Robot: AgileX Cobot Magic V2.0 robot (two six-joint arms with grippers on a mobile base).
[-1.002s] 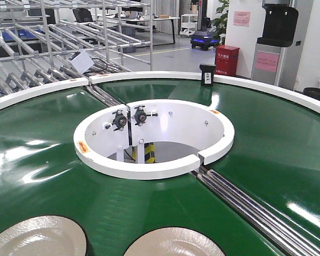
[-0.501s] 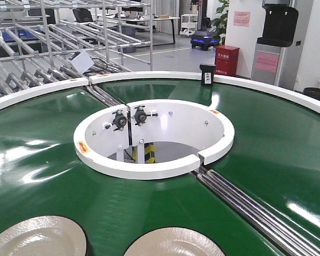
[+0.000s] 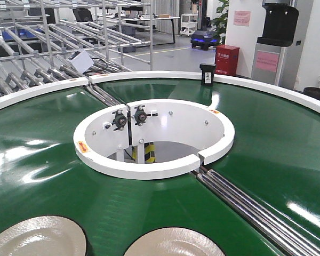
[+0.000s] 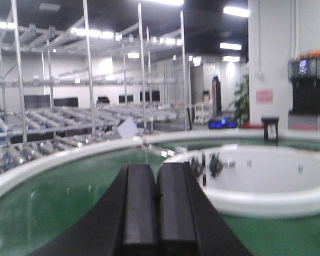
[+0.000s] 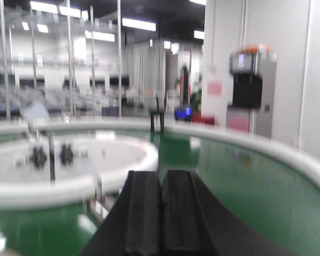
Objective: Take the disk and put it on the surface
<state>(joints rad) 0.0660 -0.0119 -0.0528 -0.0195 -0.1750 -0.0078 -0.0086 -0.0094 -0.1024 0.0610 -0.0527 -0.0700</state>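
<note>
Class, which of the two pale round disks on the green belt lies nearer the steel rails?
The bottom-centre pale round disk; the other disk sits far left.

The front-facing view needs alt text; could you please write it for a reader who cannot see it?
Two pale disks, cut off by the bottom edge, lie on a green belt that circles a white ring. Steel rollers cross the belt at lower right; no arm shows.

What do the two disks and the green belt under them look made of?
Left disk and right disk: pale, faintly ringed sheen, possibly brushed metal or glazed ceramic; unclear. Belt: smooth glossy green, likely PVC or rubber, showing bright reflections.
</note>
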